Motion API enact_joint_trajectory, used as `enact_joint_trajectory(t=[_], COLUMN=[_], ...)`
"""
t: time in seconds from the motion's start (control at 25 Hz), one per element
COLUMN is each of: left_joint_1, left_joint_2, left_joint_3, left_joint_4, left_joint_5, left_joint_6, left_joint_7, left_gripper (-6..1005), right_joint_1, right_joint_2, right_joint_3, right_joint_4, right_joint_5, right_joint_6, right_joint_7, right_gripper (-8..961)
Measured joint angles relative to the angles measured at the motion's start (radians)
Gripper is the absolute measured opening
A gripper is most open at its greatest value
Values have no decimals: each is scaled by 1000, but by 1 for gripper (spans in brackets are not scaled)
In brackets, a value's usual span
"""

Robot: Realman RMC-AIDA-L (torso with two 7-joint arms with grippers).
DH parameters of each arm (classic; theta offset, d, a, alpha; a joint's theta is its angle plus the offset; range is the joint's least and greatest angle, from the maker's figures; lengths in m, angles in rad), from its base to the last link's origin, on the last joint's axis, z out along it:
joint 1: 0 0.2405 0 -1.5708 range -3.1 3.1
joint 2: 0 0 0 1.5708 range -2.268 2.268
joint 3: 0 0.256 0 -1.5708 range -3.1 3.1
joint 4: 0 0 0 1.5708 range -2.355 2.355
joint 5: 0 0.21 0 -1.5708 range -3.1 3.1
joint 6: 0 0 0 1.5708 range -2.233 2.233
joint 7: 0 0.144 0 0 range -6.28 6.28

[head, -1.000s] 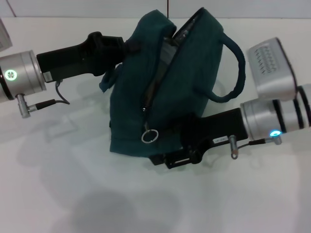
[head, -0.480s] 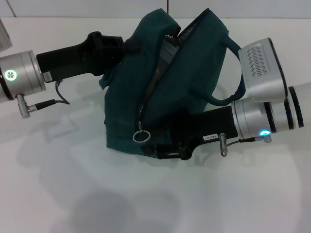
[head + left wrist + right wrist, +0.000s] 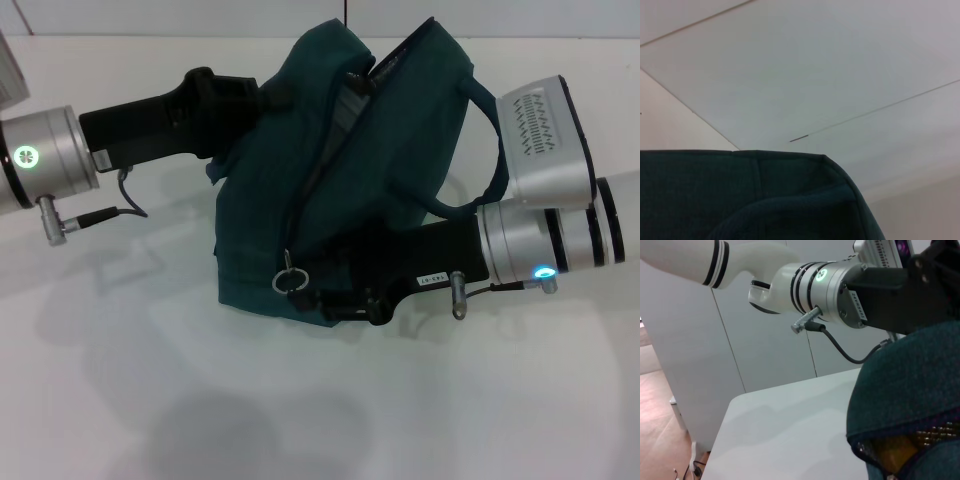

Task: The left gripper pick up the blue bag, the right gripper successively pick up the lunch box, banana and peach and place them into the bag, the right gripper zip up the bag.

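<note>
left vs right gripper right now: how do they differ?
The left gripper sits at the blue bag's upper far side; the right gripper is at its lower near end, beside the zip's ring pull. The left wrist glows green, the right blue. Both carry a white label. Both are black claws touching the bag.

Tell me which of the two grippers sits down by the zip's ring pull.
The right gripper, blue-lit wrist, low beside the ring pull. The left gripper, green-lit, holds the blue bag up top.
</note>
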Motion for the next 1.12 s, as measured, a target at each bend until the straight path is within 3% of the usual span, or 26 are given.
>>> enact_joint_trajectory(t=[0.08,0.32,0.56,0.8,1.12], left_joint_1=[0,0,0,8,15], left_joint_2=[-1,-4,-5,-5,-5], left_joint_3=[0,3,5,5,5], left_joint_4=[0,0,0,1,1], left_joint_5=[0,1,2,1,1], left_joint_6=[0,4,6,8,9], left_joint_7=[0,0,0,1,3], left_gripper=[61,62,62,62,63], right_joint_1=[0,0,9,2,-57], right_joint_2=[0,0,0,0,-3], right_joint_3=[-1,-36,-110,-112,-79], right_joint_4=[1,1,-1,-16,-56], right_joint_5=[1,27,78,79,79], right_joint_6=[6,34,86,89,99], right_joint_7=[2,7,7,2,-8], right_gripper=[408,239,214,137,12])
